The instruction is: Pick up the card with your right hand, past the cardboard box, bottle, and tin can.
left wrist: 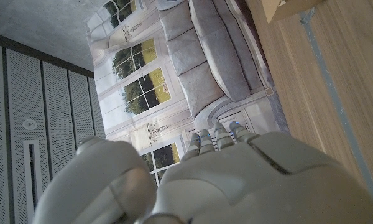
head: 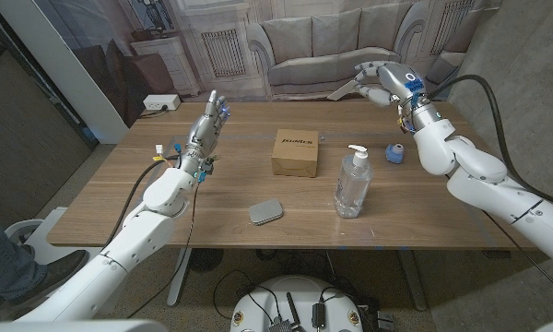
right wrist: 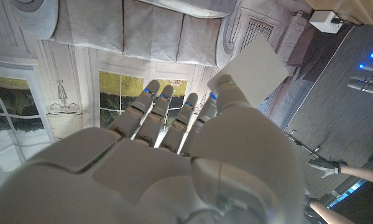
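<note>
My right hand (head: 380,81) is raised above the table's far right edge. It pinches a white card (right wrist: 253,70) between thumb and fingers, and the card's thin edge (head: 343,92) sticks out toward the table's middle. The cardboard box (head: 295,152) sits mid-table. The clear pump bottle (head: 353,184) stands in front of the box, to its right. A flat grey tin can (head: 266,211) lies near the front edge. My left hand (head: 205,124) stands over the table's left side, fingers straight and apart, holding nothing.
A small blue roll (head: 395,153) sits on the wooden table (head: 166,221) below my right forearm. A white box (head: 159,102) lies on the far left corner. A person's gloved hand (right wrist: 326,167) shows in the right wrist view.
</note>
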Available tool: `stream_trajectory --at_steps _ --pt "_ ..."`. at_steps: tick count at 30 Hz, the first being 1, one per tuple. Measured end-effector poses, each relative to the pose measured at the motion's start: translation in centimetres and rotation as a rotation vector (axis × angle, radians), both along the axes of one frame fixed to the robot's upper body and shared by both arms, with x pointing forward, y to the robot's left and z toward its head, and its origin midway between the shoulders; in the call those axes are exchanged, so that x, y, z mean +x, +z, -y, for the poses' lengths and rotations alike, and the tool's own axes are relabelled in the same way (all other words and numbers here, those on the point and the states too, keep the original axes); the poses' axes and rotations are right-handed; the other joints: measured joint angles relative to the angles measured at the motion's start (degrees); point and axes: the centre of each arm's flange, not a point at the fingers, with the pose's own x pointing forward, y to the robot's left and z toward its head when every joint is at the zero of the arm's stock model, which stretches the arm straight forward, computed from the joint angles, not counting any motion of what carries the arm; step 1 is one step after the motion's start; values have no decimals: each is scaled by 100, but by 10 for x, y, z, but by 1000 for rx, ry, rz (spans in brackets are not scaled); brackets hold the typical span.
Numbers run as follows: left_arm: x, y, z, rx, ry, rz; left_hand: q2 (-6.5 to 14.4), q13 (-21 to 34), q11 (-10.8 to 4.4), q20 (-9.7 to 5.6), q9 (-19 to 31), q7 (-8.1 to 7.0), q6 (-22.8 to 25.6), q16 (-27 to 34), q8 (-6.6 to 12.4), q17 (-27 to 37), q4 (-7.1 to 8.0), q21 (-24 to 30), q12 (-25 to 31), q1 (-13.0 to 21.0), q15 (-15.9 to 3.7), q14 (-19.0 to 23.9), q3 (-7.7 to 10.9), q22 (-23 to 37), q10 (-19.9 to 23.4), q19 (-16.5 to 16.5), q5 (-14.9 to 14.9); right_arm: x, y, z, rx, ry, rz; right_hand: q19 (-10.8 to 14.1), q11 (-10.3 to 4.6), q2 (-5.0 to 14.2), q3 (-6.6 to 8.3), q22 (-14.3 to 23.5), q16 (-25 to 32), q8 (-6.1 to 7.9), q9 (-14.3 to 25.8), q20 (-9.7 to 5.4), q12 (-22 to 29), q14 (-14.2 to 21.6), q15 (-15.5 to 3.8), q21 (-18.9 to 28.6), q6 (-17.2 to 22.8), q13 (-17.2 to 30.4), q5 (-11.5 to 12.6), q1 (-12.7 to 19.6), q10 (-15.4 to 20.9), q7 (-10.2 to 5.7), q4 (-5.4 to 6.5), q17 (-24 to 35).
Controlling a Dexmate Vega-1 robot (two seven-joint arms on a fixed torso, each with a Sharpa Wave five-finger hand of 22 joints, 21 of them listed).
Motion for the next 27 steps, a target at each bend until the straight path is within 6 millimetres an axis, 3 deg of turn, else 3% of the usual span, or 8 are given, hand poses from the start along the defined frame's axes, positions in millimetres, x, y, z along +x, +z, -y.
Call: stream_trajectory --at_steps 27 --pt "6 -4 2 -3 -8 -8 15 -13 0 0 0 0 0 0 0 0 15 0 0 15 0 0 -15 0 -1 0 0 -25 28 -1 14 0 25 1 0 0 -44 -13 0 -3 -19 0 0 1 0 -32 0 0 0 0 0 3 2 0"
